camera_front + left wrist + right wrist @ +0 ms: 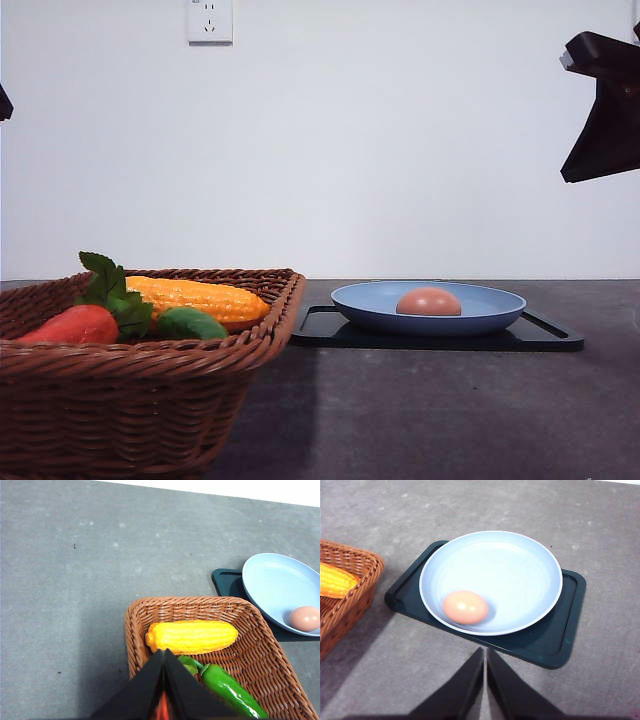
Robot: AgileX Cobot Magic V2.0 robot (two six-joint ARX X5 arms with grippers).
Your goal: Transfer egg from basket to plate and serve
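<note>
The pinkish-brown egg (428, 302) (465, 607) (305, 618) lies in the blue plate (490, 305) (520, 575) (272, 582), off-centre toward the basket side. The wicker basket (120, 400) (260, 630) (350, 562) stands to the left of the plate. My right gripper (484, 650) hovers shut, above the table just in front of the plate, with nothing between its fingers. High over the basket, my left gripper (164, 651) is also shut and holds nothing.
The plate sits on a flat black tray (545, 335) (555, 640). In the basket lie a yellow corn cob (200, 298) (192, 636), a green pepper (232, 690) and a red vegetable (75, 325). My right arm (605, 110) hangs high at the right.
</note>
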